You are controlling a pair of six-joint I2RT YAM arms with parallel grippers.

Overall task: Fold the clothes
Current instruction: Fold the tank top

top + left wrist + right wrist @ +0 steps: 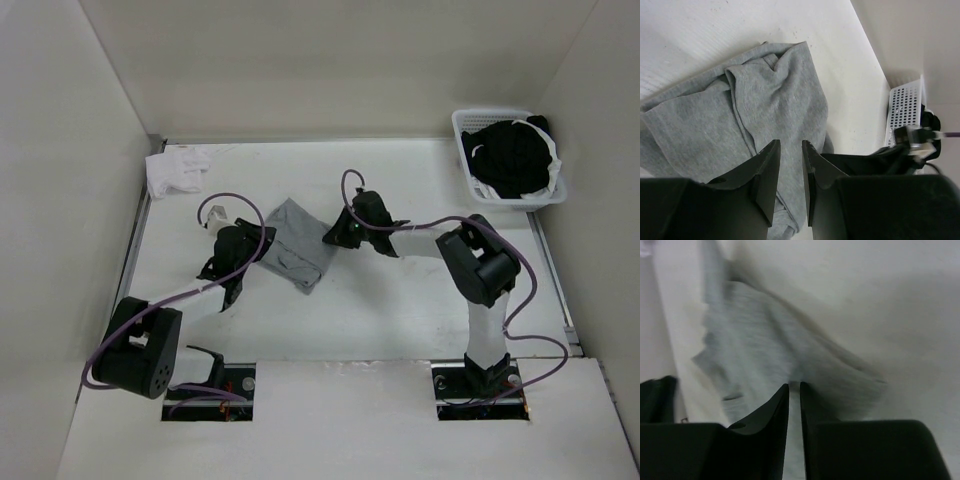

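Observation:
The clothes (297, 250), a light grey top, lie bunched and partly folded in the middle of the table between my two grippers. My left gripper (262, 242) hovers at its left edge. In the left wrist view its jaws (791, 142) stand a little apart over the grey fabric (775, 90), with nothing pinched between them. At the garment's right edge is my right gripper (336, 234). Its view is blurred, and there the gripper (794, 385) is nearly closed on a ridge of the cloth (755, 350) that rises to the tips.
A white basket (462, 130) at the back right holds a black garment with white trim (515, 155); the basket (902, 107) also shows in the left wrist view. A small white cloth (175, 170) lies at the back left corner. Walls enclose the table.

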